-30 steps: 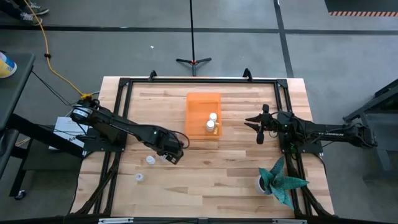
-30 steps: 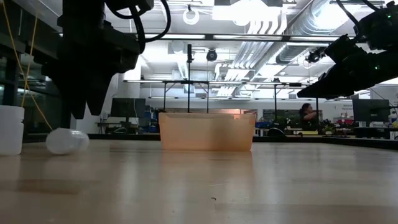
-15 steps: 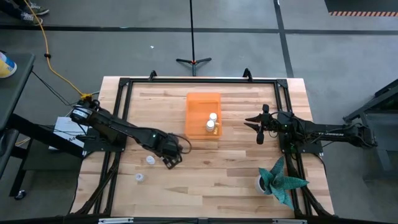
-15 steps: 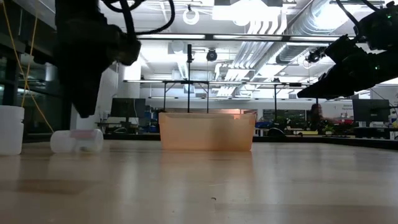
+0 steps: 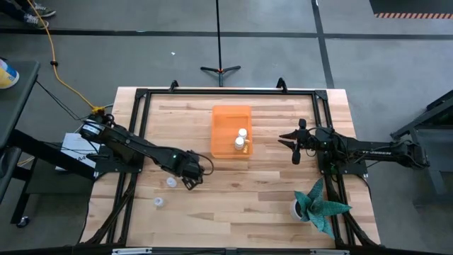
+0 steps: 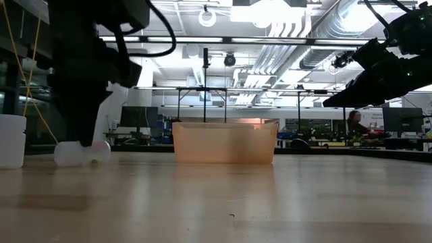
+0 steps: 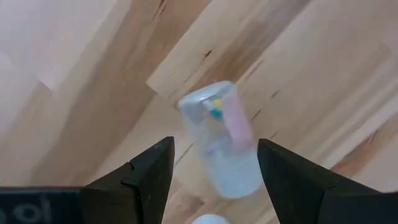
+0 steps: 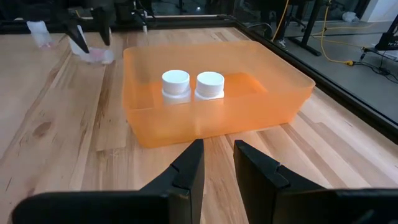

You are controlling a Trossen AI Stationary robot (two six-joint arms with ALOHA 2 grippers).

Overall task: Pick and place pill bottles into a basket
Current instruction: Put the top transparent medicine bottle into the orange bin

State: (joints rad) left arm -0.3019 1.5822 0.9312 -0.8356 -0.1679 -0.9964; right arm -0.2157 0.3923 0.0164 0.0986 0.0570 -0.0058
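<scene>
A pale translucent pill bottle (image 7: 221, 140) lies on its side on the wood table, also seen in the low view (image 6: 81, 154). My left gripper (image 7: 214, 148) is open and low over it (image 5: 188, 182), one finger on either side, not touching. Two more bottles stand on the table near it (image 5: 170, 183) (image 5: 158, 202). The orange basket (image 5: 231, 117) sits at the table's middle far side, with two white-capped bottles (image 8: 176, 83) (image 8: 210, 84) standing in it. My right gripper (image 8: 217, 149) is slightly open and empty, raised to the right of the basket (image 5: 285, 140).
A white pot with a teal plant (image 5: 315, 207) stands at the near right corner. A black frame (image 5: 212, 92) runs along the table's far and side edges. Bare wood lies between the basket and the near edge.
My left gripper has moved toward the table's left edge and down, and its open fingers now stand low over the lying bottle. That bottle has turned about on the table.
</scene>
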